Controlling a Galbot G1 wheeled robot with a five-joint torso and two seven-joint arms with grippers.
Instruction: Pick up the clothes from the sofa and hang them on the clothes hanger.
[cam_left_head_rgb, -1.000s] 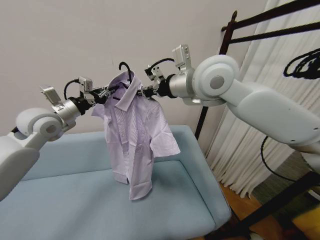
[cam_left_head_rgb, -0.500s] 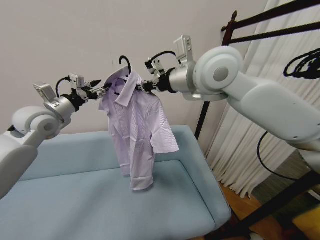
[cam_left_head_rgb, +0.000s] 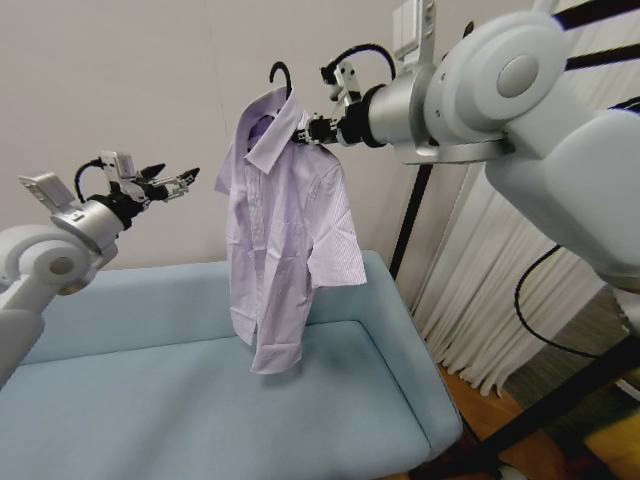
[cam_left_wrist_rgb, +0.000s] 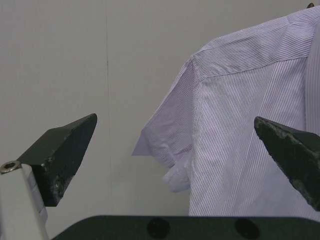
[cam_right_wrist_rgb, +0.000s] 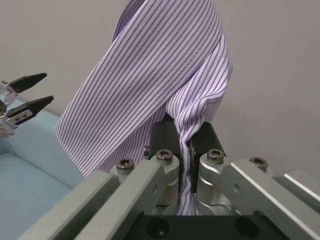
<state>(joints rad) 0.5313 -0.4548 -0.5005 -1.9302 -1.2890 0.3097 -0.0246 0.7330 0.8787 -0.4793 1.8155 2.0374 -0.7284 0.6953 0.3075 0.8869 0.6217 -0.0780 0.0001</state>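
A purple striped shirt (cam_left_head_rgb: 285, 230) hangs on a black hanger whose hook (cam_left_head_rgb: 279, 72) sticks up above the collar. My right gripper (cam_left_head_rgb: 314, 130) is shut on the shirt's shoulder by the collar and holds it high above the sofa (cam_left_head_rgb: 150, 400). In the right wrist view the striped cloth (cam_right_wrist_rgb: 165, 65) is pinched between the jaws of the right gripper (cam_right_wrist_rgb: 188, 137). My left gripper (cam_left_head_rgb: 177, 180) stands open to the shirt's left, apart from it. Its dark fingers (cam_left_wrist_rgb: 65, 150) spread wide in the left wrist view, with the shirt's sleeve (cam_left_wrist_rgb: 235, 125) beyond them.
A dark wooden clothes rack (cam_left_head_rgb: 412, 215) stands right of the sofa, its pole just behind my right arm. White curtains (cam_left_head_rgb: 500, 300) hang further right. A plain wall lies behind the shirt. The light blue sofa seat spreads below.
The left gripper let go of the shirt, opened and drew back to the left. The right gripper lifted the shirt up and to the right.
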